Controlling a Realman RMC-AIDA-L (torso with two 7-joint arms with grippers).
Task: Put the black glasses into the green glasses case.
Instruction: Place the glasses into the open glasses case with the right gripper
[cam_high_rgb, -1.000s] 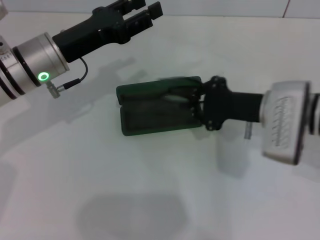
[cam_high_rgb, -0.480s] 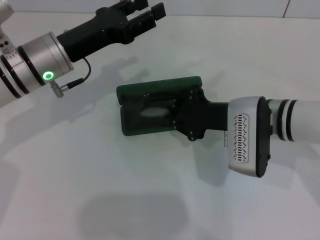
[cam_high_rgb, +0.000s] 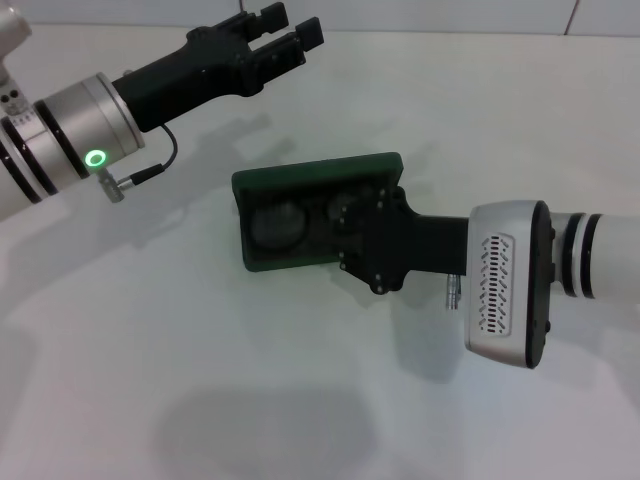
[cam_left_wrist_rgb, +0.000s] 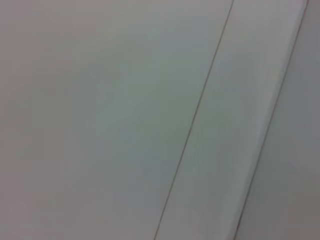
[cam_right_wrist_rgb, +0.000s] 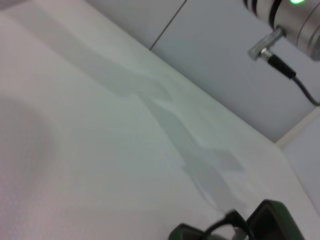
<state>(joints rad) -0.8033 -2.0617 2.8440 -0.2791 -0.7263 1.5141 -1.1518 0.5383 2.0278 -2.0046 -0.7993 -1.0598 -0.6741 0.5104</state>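
Observation:
The green glasses case (cam_high_rgb: 300, 180) lies open in the middle of the table, lid toward the back. In its dark tray, a rounded lens of the black glasses (cam_high_rgb: 274, 226) shows at the left end, while the rest of the frame is hidden under my right gripper (cam_high_rgb: 350, 235). That gripper reaches in from the right over the tray's right half. The right wrist view catches a bit of thin black frame (cam_right_wrist_rgb: 226, 224) beside a corner of the case (cam_right_wrist_rgb: 274, 216). My left gripper (cam_high_rgb: 288, 26) hangs open and empty above the table's far left.
White tabletop surrounds the case, with a pale wall behind. The left arm (cam_high_rgb: 90, 130) slants across the upper left, a small cable plug (cam_high_rgb: 128, 180) hanging below it. The right arm's bulky wrist (cam_high_rgb: 510, 285) sits right of the case. The left wrist view holds only blank white panels.
My right gripper has slid left, farther over the case tray. The visible lens now sits nearer the tray's left end. The left arm has barely shifted.

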